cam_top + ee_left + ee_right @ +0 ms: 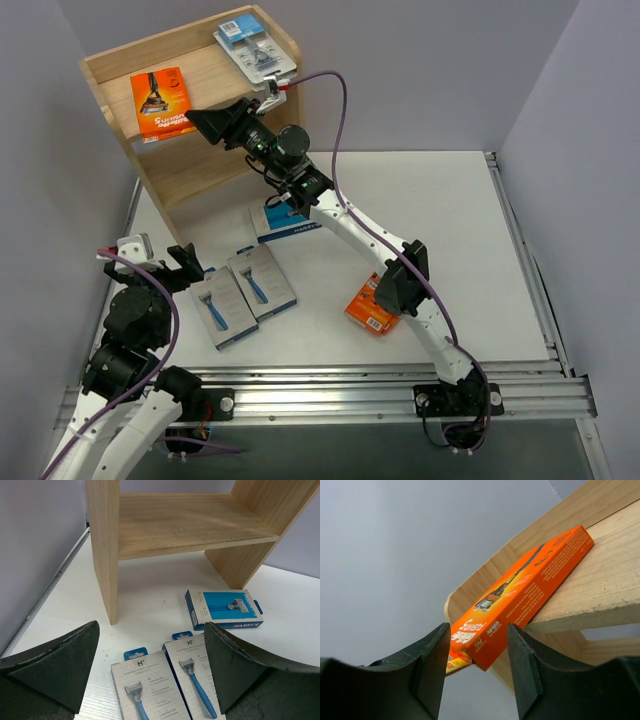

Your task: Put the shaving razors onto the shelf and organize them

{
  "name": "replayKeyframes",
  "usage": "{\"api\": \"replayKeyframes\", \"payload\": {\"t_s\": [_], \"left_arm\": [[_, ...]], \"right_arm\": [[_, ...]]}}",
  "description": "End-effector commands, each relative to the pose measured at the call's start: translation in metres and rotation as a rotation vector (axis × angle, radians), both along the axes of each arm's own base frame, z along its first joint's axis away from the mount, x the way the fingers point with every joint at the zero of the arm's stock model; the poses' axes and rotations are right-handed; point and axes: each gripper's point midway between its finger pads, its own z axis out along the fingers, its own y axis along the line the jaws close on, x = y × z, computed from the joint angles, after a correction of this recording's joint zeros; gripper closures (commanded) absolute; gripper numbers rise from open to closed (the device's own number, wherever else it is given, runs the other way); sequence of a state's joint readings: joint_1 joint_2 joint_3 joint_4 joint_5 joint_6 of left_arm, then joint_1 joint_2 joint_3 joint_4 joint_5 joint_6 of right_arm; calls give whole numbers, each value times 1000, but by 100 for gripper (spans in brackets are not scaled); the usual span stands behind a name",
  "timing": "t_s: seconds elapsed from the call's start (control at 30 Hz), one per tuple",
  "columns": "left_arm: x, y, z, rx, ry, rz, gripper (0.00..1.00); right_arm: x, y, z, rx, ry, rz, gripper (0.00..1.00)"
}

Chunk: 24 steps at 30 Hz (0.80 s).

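An orange razor box [162,102] lies on the wooden shelf's [205,68] top tier, its near end overhanging the front edge. My right gripper [195,120] straddles that end [520,595]; a gap shows beside the right finger, so the jaws stand open. A clear blister pack [254,48] with a blue header lies on the top tier's right end. On the table are two grey razor packs [223,312] [261,282] and a blue box [285,225]. My left gripper [151,627] hovers wide open over the grey packs [150,690], holding nothing.
Another orange box [370,305] lies on the table, partly under my right arm's forearm. The shelf's lower tier [175,525] is bare wood. The shelf's side panel [105,550] stands just beyond the grey packs. A metal rail [400,385] runs along the near table edge.
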<state>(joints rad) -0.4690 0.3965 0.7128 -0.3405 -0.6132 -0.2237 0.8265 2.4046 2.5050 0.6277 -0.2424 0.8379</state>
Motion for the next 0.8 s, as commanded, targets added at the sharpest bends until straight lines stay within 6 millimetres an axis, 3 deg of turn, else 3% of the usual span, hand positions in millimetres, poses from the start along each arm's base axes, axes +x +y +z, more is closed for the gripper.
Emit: {"api": "replayKeyframes", "payload": {"t_s": [0.0,0.03,0.07,0.1,0.13,0.3,0.4,0.43,0.47,0.5,0.53,0.6,0.63,0.67,0.7,0.73,0.77], "left_arm": [[-2,0,8,5,-19,-9,5],[-1,-3,9,8,-20,-26,5],[-1,-4,11,10,-24,-34,5],[-1,-5,14,17,-31,-43,5],[-1,-7,15,18,-35,-52,5],[-7,-18,38,18,-110,-140,5],[-10,-26,56,39,-146,-195,5],[-14,-25,71,45,-173,-203,5],[-12,-27,76,63,-171,-212,5],[-12,-27,82,100,-175,-218,5],[-17,-25,102,111,-210,-217,5],[-12,-27,116,212,-204,-233,5],[-13,-28,126,238,-210,-242,5],[-12,-29,146,270,-213,-249,5],[-11,-34,155,339,-214,-283,5],[-10,-40,153,394,-178,-327,5],[-5,-49,173,442,-181,-370,5]], "right_arm": [[-22,-22,51,114,-110,-1,53],[-28,-32,68,135,-132,-9,51],[-29,-37,72,137,-136,-20,44],[-25,-40,69,124,-128,-30,42],[-34,-51,86,143,-148,-32,41],[-46,-90,105,155,-171,-46,34],[-54,-125,112,191,-183,-55,33],[-63,-149,131,237,-225,-70,32],[-58,-153,117,221,-203,-72,32],[-61,-160,118,229,-200,-54,32],[-72,-177,132,261,-232,-49,32],[-65,-193,113,246,-201,-56,32],[-82,-208,125,268,-231,-44,32],[-74,-212,99,225,-193,-55,32],[-90,-224,105,222,-222,-50,32],[-98,-224,95,176,-243,-30,34],[-102,-226,83,139,-244,-24,34]]}}
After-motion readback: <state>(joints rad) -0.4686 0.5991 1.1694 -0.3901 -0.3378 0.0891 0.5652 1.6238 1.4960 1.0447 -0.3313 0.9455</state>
